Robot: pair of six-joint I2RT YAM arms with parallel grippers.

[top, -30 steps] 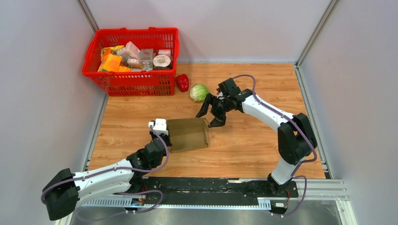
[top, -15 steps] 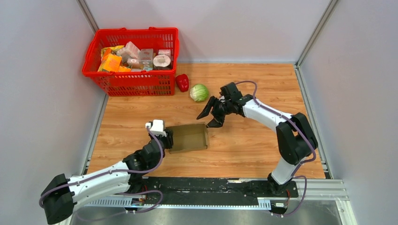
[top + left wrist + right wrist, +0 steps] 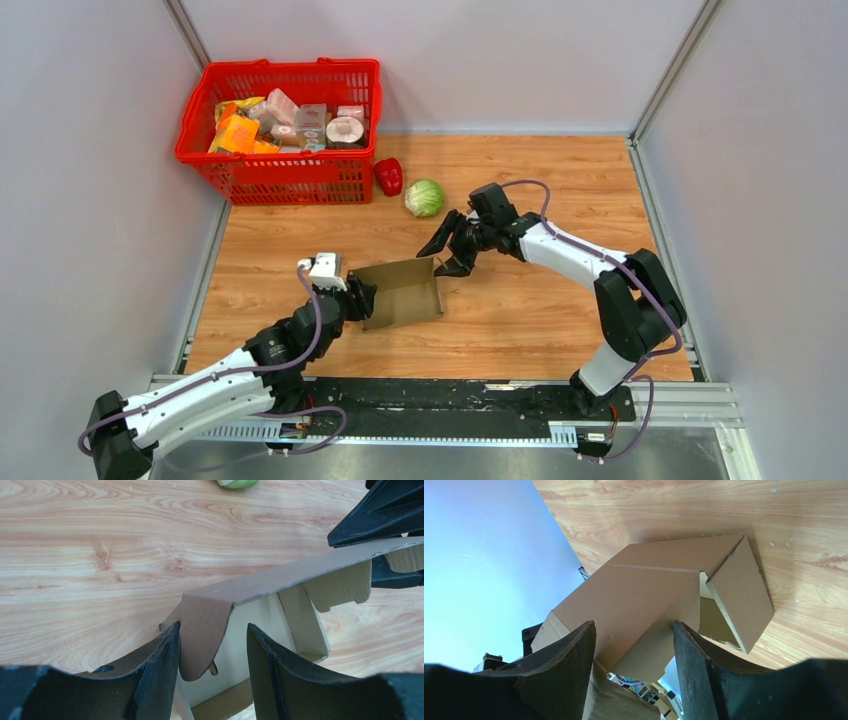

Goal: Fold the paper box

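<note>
Box: the box lay on the worktop just left of the frame's centre, partly erected, with its walls up and its flaps loose.
Left hand: the left hand was at the box's left end with its fingers parted. A bent flap hung between them, against the left one and clear of the other, so nothing was held.
Right hand: the right hand was at the box's upper right corner, fingers apart with cardboard between them. They had not pinched it yet.
Nearby: a cabbage sat above the box, well apart from it.
Risk, slide: with the left end let go, a push from the right hand would likely shove the whole box left instead of creasing it.
Risk, collapse: the raised wall had little to brace it and could sag flat or skew.
Risk, crush: if the left hand closed where it was, it might crumple the bent flap rather than fold it on its crease.
Change, left hand: a second earlier it was clamped on the left edge, and it had since opened.
Change, right hand: its fingers had narrowed and settled on the corner.
Change, box: it had turned slightly, with its right end raised toward the right hand.
</note>
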